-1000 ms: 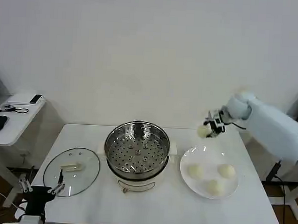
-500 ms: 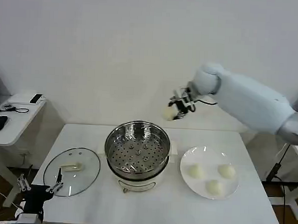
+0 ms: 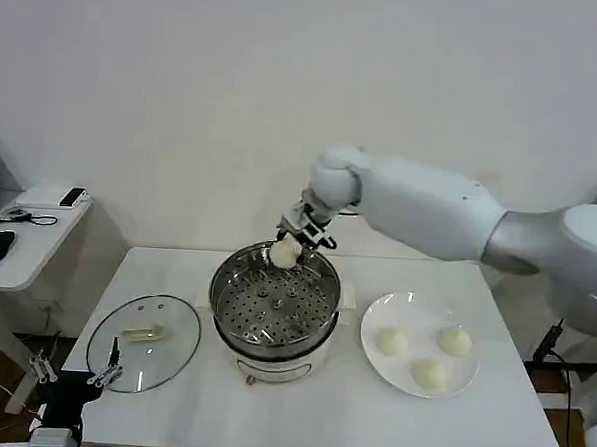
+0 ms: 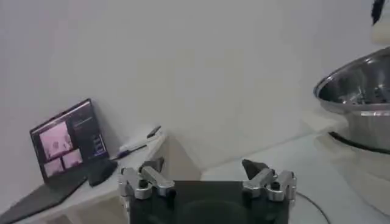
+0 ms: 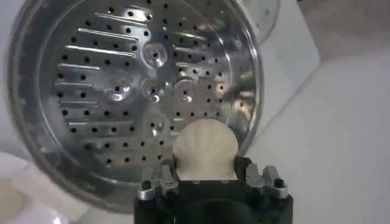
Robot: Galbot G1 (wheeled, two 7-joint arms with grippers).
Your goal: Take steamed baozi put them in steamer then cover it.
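The steel steamer (image 3: 274,300) stands mid-table with its perforated tray (image 5: 131,91) bare. My right gripper (image 3: 289,245) hangs over the steamer's far rim, shut on one cream-white baozi (image 3: 283,251), which shows between its fingers (image 5: 205,149) in the right wrist view. Three more baozi (image 3: 429,372) lie on the white plate (image 3: 410,314) to the right. The glass cover (image 3: 143,342) with its pale handle lies flat on the table left of the steamer. My left gripper (image 3: 75,375) waits open, raised at the table's front left corner (image 4: 207,176).
A side desk (image 3: 28,231) with a mouse and small devices stands at the far left; a laptop (image 4: 67,143) shows there in the left wrist view. A white wall backs the table. Bare tabletop (image 3: 318,415) runs along the front edge.
My right arm has swung left from above the plate to over the steamer's far rim, carrying the baozi higher. The left gripper has stayed put.
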